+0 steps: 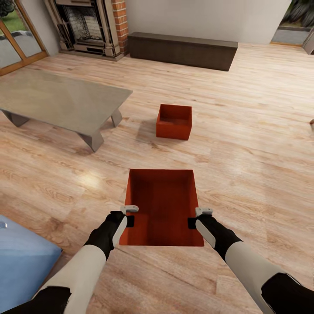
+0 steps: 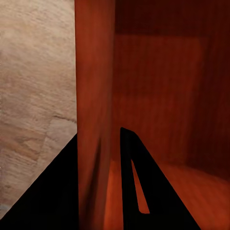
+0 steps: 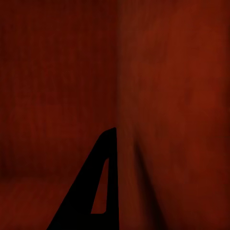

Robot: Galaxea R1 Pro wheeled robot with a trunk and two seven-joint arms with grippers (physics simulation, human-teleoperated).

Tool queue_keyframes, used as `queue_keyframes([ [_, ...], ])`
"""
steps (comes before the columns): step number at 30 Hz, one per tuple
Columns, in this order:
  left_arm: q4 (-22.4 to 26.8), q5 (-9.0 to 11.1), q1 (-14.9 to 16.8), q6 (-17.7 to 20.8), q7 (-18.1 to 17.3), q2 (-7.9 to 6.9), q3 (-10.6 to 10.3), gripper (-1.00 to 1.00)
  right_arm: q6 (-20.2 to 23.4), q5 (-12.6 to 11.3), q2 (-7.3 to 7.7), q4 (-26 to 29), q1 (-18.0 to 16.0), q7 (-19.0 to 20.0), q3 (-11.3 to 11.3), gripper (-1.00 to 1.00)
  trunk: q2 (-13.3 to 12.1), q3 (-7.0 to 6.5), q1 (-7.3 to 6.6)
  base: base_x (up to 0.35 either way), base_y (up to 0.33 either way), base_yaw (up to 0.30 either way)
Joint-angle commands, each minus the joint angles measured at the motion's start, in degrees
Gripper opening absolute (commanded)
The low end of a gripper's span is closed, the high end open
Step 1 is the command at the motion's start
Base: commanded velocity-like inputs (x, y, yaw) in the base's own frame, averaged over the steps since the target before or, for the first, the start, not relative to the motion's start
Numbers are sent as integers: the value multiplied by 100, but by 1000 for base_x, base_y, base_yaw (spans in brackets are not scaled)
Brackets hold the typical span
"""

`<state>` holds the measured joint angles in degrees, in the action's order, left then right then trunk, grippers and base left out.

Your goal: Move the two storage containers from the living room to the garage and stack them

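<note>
One red-orange storage container (image 1: 161, 205) is close in front of me on the light wood-plank floor (image 1: 244, 144) of the living room. My left gripper (image 1: 127, 221) straddles its left wall and is shut on it; in the left wrist view that wall (image 2: 96, 96) stands between two black fingers (image 2: 52, 191). Across the box, my right gripper (image 1: 194, 222) is shut on the right wall; the right wrist view has one finger (image 3: 86, 201) against the red wall (image 3: 167, 96). The second storage container (image 1: 174, 122) sits farther ahead on the planks, free of both grippers.
A low grey table (image 1: 61, 100) stands ahead on the left. A brick fireplace (image 1: 87, 26) and a long dark-brown cabinet (image 1: 183, 50) line the back wall. A blue cushion-like object (image 1: 22, 261) is at my near left. A doorway (image 1: 296, 26) opens at the back right.
</note>
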<state>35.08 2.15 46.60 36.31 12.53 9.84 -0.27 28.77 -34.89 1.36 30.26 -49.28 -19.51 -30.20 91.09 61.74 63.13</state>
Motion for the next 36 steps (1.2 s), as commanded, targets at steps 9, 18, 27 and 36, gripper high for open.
queue_keyframes([
  [9,-115,-162,-1,350,48,-105,-70,-100,6,-27,58,16,-12,-62,-74,-100,-360,-159,-198,0,0,0],
  [18,-115,-162,-1,350,48,-105,-70,-100,6,-27,63,15,-12,-62,-74,-100,-721,-321,-396,0,0,0],
  [27,-115,-162,-1,350,48,-105,-70,-100,-14,-30,60,15,-12,-62,-74,-100,-1082,-482,-594,0,0,0],
  [36,-115,-162,-1,350,48,-105,-70,-100,-46,-28,57,40,-12,-70,-74,-100,-1443,-644,-791,0,0,0],
])
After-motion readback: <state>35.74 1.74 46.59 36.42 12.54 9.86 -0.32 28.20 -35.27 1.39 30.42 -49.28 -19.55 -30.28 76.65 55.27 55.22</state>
